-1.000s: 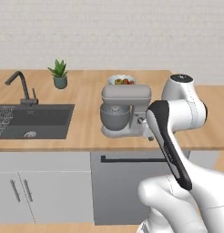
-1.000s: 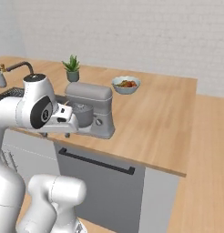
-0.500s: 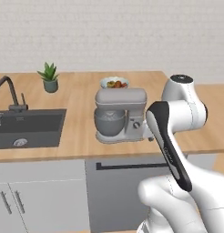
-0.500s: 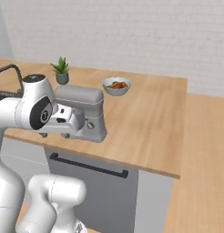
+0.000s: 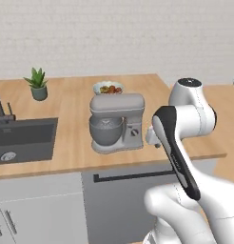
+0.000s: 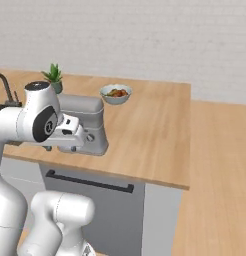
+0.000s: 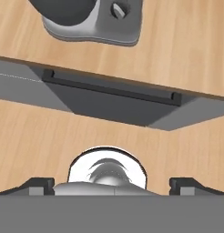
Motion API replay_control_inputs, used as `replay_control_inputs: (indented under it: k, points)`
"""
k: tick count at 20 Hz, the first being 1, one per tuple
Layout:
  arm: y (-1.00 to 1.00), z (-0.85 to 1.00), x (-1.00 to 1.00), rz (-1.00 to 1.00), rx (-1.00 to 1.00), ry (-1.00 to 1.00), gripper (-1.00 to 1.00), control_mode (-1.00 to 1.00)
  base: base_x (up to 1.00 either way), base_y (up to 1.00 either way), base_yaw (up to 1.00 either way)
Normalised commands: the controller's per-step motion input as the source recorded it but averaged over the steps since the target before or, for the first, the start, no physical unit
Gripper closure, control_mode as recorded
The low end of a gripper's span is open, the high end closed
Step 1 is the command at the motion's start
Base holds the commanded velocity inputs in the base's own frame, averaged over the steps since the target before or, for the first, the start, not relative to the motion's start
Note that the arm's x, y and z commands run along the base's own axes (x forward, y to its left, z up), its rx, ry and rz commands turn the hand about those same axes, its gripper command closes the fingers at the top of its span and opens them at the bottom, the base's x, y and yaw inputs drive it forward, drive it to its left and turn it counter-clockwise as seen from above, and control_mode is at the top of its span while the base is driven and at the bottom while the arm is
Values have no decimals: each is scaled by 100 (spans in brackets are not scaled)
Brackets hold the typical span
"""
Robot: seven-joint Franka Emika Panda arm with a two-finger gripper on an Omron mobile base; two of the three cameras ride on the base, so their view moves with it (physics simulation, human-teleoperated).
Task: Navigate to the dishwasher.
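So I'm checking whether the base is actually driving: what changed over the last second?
The whole scene slid left in both base views, so the base turned to the right; the dishwasher now sits nearer the middle. The stand mixer, bowl, plant and sink kept their places on the counter. The arm's pose looks unchanged.

The tabletop (image 5: 71,138) is light wood with a smooth, matt grain. Below it, the dishwasher (image 5: 119,205) has a flat, matt dark grey front with a black bar handle (image 7: 111,86). The stand mixer (image 5: 116,121) looks like smooth grey plastic or painted metal, with a duller metal-looking bowl. The sink (image 5: 24,138) is matt dark grey. The wall (image 6: 145,35) is rough white brick. The cabinet doors (image 5: 38,219) are smooth pale grey.
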Motion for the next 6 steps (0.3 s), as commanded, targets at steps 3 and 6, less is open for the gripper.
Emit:
replay_control_inputs:
  k: [3,6]
  points:
    - [0,0,0,0,0,0,-100,100,16,4,-23]
    - [0,0,0,0,0,0,-100,100,28,12,-22]
